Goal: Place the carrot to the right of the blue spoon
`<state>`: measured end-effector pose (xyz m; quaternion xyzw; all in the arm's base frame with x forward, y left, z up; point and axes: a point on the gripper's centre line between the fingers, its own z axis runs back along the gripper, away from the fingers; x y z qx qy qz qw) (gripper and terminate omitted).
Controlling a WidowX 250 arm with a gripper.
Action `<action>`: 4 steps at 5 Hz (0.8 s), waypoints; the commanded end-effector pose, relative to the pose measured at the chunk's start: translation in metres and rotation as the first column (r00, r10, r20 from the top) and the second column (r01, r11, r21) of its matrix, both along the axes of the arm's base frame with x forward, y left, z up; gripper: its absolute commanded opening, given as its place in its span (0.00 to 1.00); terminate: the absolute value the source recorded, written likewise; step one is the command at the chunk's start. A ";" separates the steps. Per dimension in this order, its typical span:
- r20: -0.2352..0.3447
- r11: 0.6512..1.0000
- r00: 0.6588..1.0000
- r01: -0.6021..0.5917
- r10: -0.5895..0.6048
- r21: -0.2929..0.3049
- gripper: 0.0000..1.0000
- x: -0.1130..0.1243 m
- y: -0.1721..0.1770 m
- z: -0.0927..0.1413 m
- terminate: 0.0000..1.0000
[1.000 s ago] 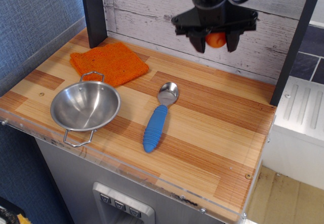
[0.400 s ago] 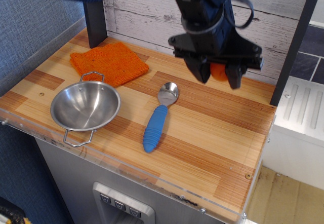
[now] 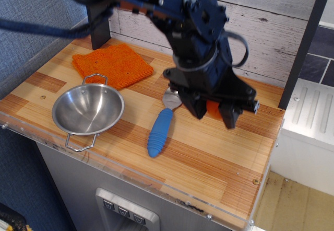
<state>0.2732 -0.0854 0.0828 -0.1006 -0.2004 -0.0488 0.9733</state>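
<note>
My gripper is shut on the carrot, a small orange lump showing between the two black fingers. It hangs low over the wooden table, just right of the blue spoon. The spoon lies on the table with its ribbed blue handle pointing toward the front and its metal bowl partly hidden behind my arm. Whether the carrot touches the table I cannot tell.
A steel bowl with two handles stands at the front left. A flat orange knitted cloth lies at the back left by a dark post. A white plank wall runs along the back. The table's right edge is near my gripper.
My gripper has come forward from near the back wall to above the table right of the spoon, with the carrot still in it. Nothing else has moved.
</note>
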 end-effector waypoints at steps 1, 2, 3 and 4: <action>-0.010 0.996 0.998 0.065 -0.065 0.057 0.00 -0.023 0.010 -0.011 0.00; -0.028 0.993 0.997 0.079 -0.077 0.089 0.00 -0.033 0.016 -0.022 0.00; -0.064 0.992 0.995 0.081 -0.075 0.098 0.00 -0.040 0.021 -0.036 0.00; -0.080 0.991 0.994 0.083 -0.075 0.106 0.00 -0.040 0.023 -0.044 0.00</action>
